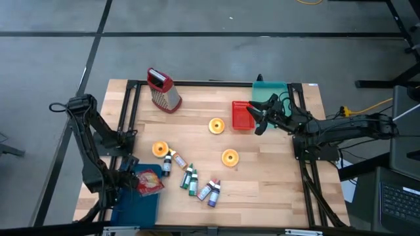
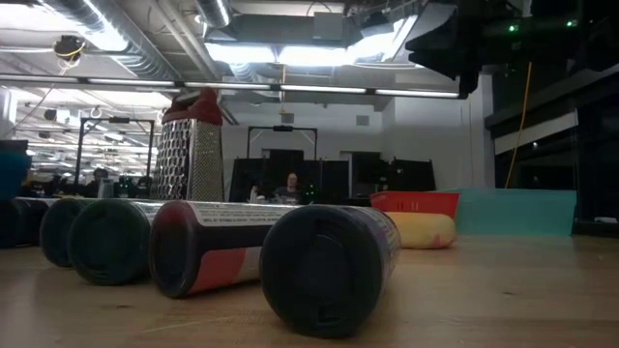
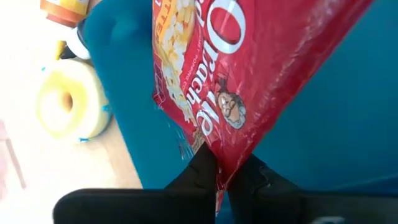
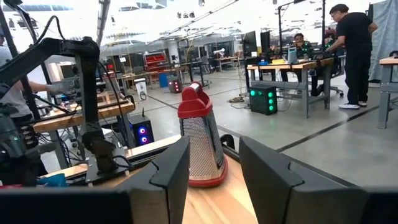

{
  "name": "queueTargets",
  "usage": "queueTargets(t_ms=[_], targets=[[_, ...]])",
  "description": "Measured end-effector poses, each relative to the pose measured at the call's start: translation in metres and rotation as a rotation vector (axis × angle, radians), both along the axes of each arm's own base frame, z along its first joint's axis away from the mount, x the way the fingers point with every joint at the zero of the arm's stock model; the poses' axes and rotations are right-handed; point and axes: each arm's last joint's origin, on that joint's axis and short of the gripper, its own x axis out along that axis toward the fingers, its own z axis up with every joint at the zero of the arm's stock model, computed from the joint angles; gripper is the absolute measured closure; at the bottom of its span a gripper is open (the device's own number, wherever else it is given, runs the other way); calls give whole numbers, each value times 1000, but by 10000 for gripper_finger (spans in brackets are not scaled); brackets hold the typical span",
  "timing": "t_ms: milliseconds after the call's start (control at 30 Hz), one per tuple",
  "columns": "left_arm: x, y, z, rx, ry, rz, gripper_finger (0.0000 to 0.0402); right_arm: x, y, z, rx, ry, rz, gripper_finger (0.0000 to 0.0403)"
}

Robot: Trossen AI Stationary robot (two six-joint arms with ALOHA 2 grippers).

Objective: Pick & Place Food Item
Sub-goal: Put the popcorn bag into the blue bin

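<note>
A red snack bag [image 1: 149,182] with yellow print lies over the blue bin [image 1: 141,204] at the table's near left corner. In the left wrist view the bag [image 3: 236,74] fills the picture above the bin's blue floor [image 3: 336,124]. My left gripper [image 3: 217,171] is shut on it, pointing steeply down. My right gripper [image 1: 260,118] hangs open above the table by the red basket [image 1: 241,117] at the far right. Its fingers [image 4: 168,180] point level toward the left, with nothing between them. My left gripper pinches a narrow corner of the bag [image 3: 214,160] between its two fingers, coming from above and slanting down. The rest of the bag spreads away from the fingers over the blue bin. I cannot tell whether it is clear of the bin or rests on it.
A metal grater with a red top [image 1: 164,90] stands at the far left. A teal bin [image 1: 270,90] sits to the right of the red basket. Three yellow rings [image 1: 216,126] [image 1: 230,157] [image 1: 159,149] and several small bottles [image 1: 193,180] lie mid-table.
</note>
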Motion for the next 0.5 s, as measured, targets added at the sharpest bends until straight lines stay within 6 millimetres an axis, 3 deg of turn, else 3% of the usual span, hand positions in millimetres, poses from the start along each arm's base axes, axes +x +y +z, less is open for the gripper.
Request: queueTargets(t_ms=[500], targets=[[-1, -1, -1, -20, 38, 19, 388, 0, 0, 0, 0, 1, 0, 261]])
